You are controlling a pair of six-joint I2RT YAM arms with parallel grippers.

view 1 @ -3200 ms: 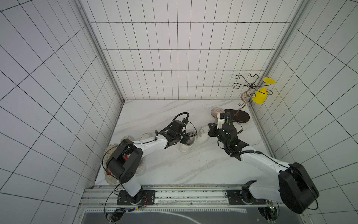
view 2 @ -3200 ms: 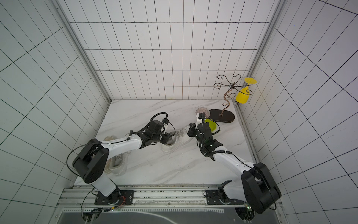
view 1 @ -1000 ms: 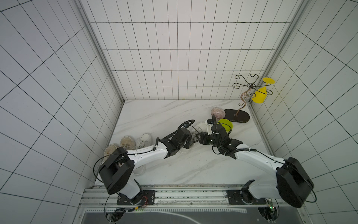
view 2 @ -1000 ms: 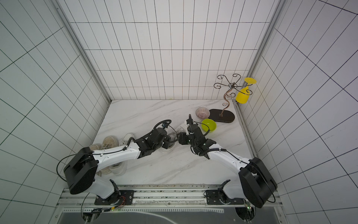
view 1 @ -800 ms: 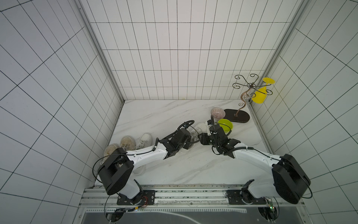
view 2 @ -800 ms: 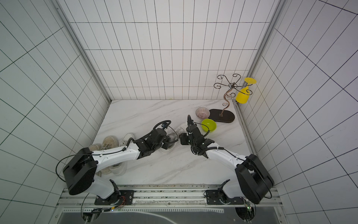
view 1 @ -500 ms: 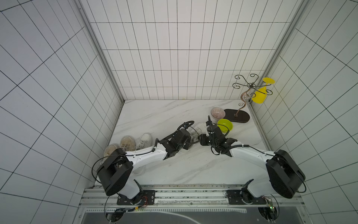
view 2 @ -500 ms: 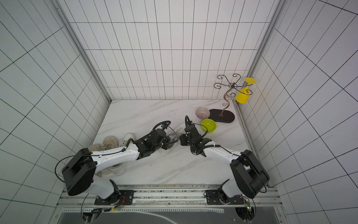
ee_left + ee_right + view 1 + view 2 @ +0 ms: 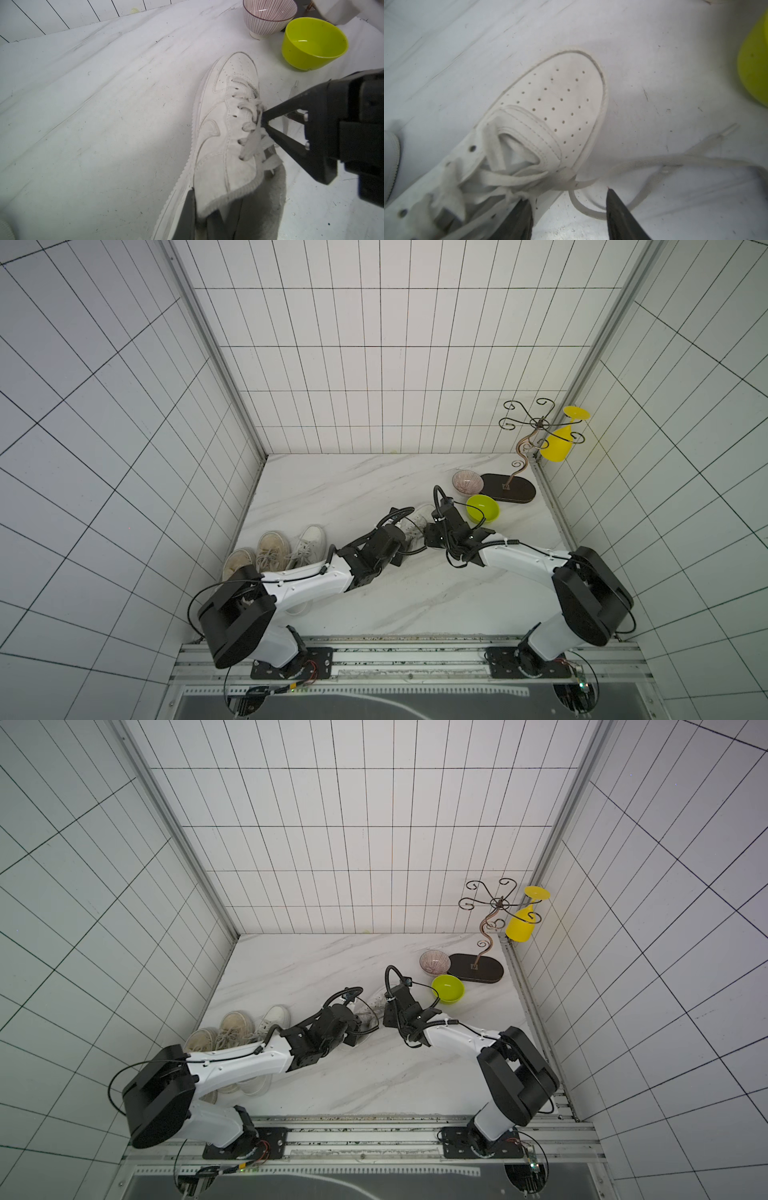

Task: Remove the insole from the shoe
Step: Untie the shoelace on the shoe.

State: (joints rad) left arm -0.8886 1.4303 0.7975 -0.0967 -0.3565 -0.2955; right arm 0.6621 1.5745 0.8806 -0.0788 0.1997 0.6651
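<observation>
Left tool (image 9: 204,218) was clamped tight on the side wall of the shoe (image 9: 224,128) at its ankle opening, one finger outside the collar and one inside, pinning it to the table (image 9: 332,497). Right tool (image 9: 565,194) stood partly open over the lacing. One of its fingers was down on the laced throat and the other hung off the shoe's side above bare table; it gripped nothing that could be made out.

The shoe, a white lace-up sneaker, lay on its sole near the middle of the table, somewhat toward the right edge. Its toe aimed at the far right corner, close to a green bowl (image 9: 482,508). Its laces (image 9: 654,162) trailed loose over the table beside the toe. The insole was not in sight and presumably sat inside, under the tongue.

By its kind, the insole would be light, thin and floppy, probably held by friction or a little glue, so it would bend rather than slide out stiffly. The best hold looked to be its heel edge, reached through the ankle opening, then pinched and peeled up and back with the shoe held down. The loose laces and tongue could snag a finger, and the soft collar might fold under the clamp.
</observation>
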